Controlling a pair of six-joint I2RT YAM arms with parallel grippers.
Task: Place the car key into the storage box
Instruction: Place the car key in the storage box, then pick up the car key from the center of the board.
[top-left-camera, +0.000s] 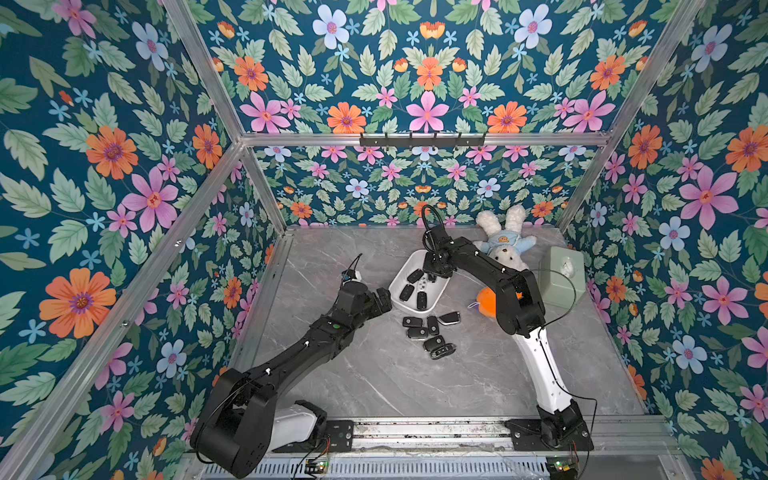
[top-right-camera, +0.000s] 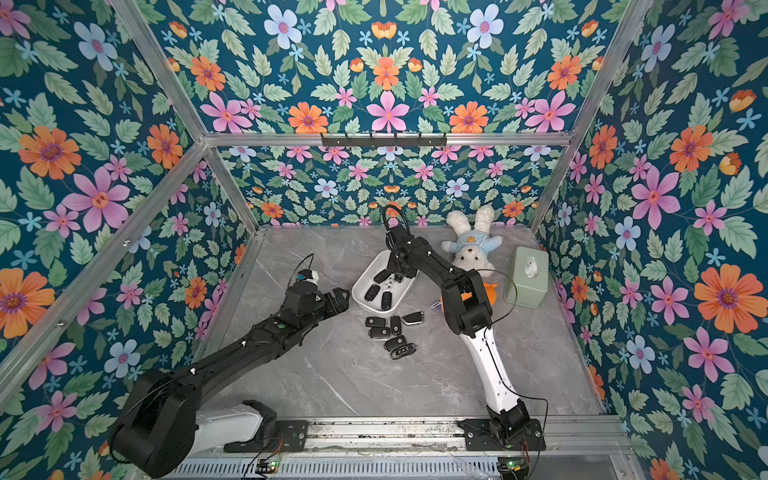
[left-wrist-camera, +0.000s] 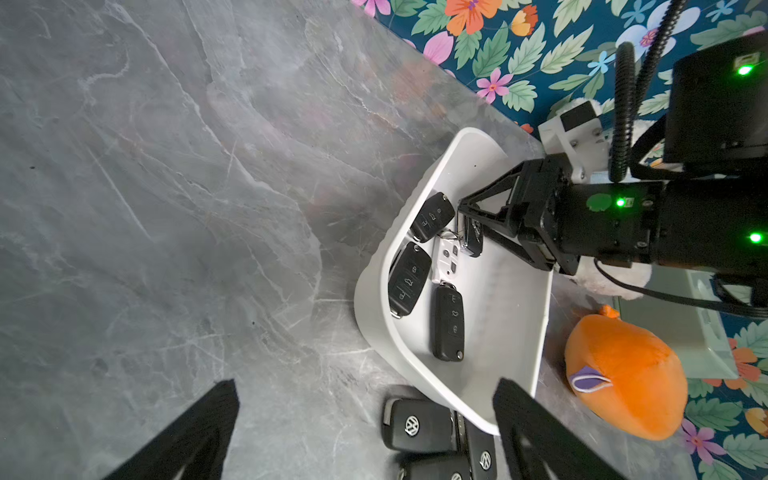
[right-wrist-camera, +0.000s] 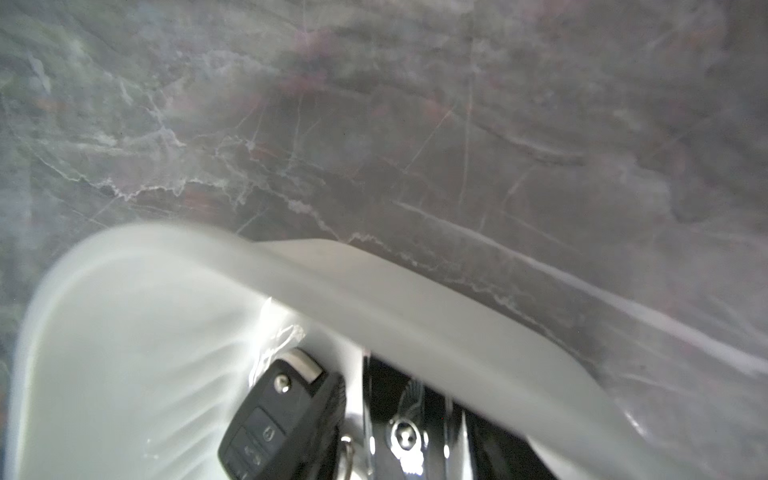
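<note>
The white storage box (top-left-camera: 399, 286) (top-right-camera: 360, 286) sits mid-table and holds several car keys, mostly black and one white (left-wrist-camera: 445, 259). My right gripper (top-left-camera: 432, 275) (left-wrist-camera: 467, 226) reaches down inside the box. A glossy black car key with a winged emblem (left-wrist-camera: 473, 239) (right-wrist-camera: 409, 428) stands between its fingers, just above the box floor; whether the pads still press on it does not show. My left gripper (top-left-camera: 384, 297) (left-wrist-camera: 365, 390) hovers open and empty beside the box's left side. Several more black car keys (top-left-camera: 424, 332) lie on the table in front of the box.
A white rabbit plush (top-left-camera: 503, 241) lies at the back right. An orange plush (top-left-camera: 484, 301) rests right of the box, partly behind my right arm. A pale green tissue box (top-left-camera: 561, 276) stands near the right floral wall.
</note>
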